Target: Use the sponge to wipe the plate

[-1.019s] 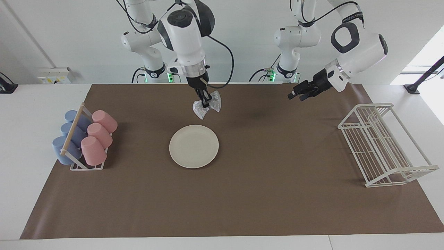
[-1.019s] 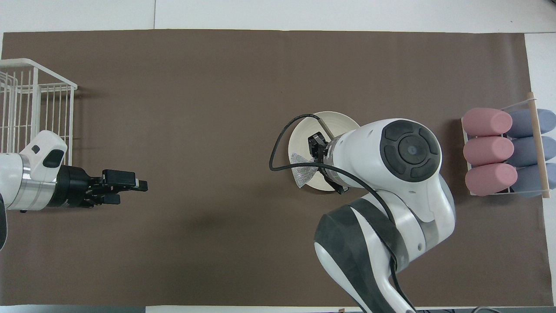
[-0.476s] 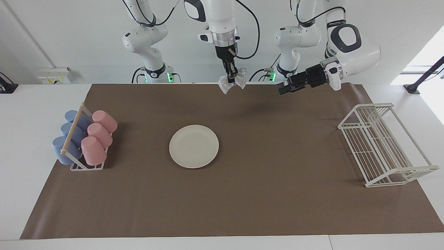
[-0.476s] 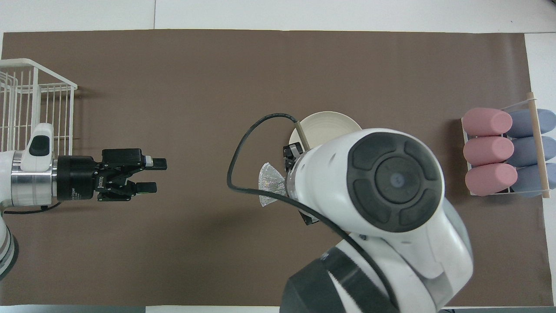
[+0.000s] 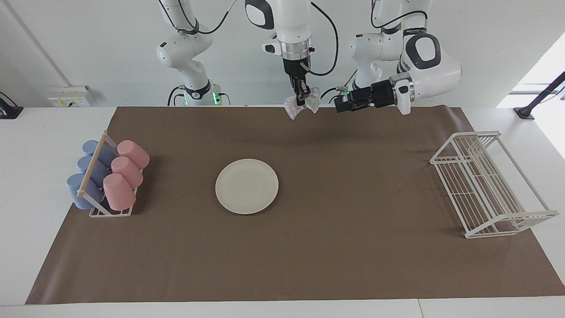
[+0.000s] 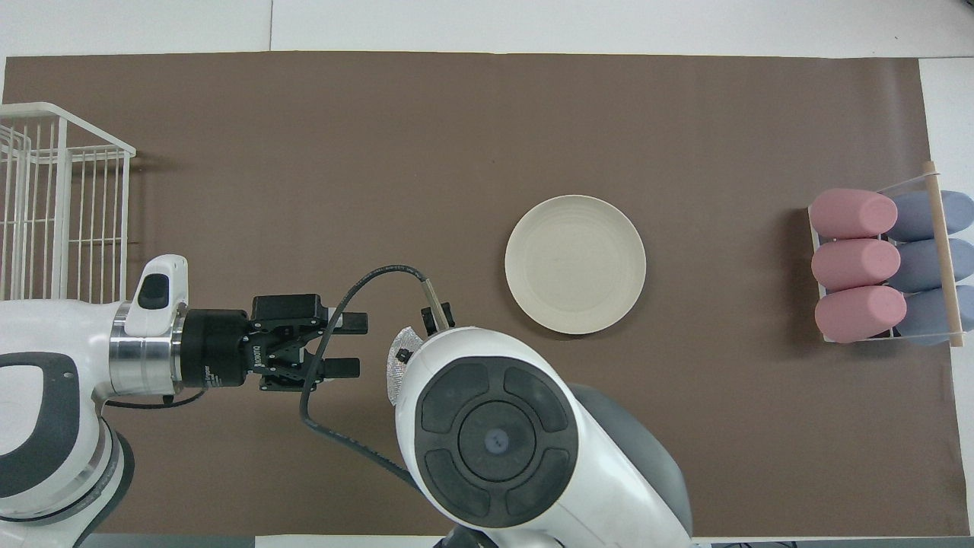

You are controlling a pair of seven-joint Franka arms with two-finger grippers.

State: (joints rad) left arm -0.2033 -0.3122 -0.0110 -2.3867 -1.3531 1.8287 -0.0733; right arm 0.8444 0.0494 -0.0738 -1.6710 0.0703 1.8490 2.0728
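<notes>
The right gripper pinches the sponge up in the air; the open left gripper is moving in towards it.

So the surface is white with a big brown mat laid over most of it. At the right arm's end there's a little white wire holder with a wooden rod across the top, and it's got six cups lying on their sides: three pink cups in one row, three blue cups in the row beside them. At the left arm's end sits an empty-looking white wire rack, partly hanging off the mat's edge. There's a wall socket box up by the wall too.
</notes>
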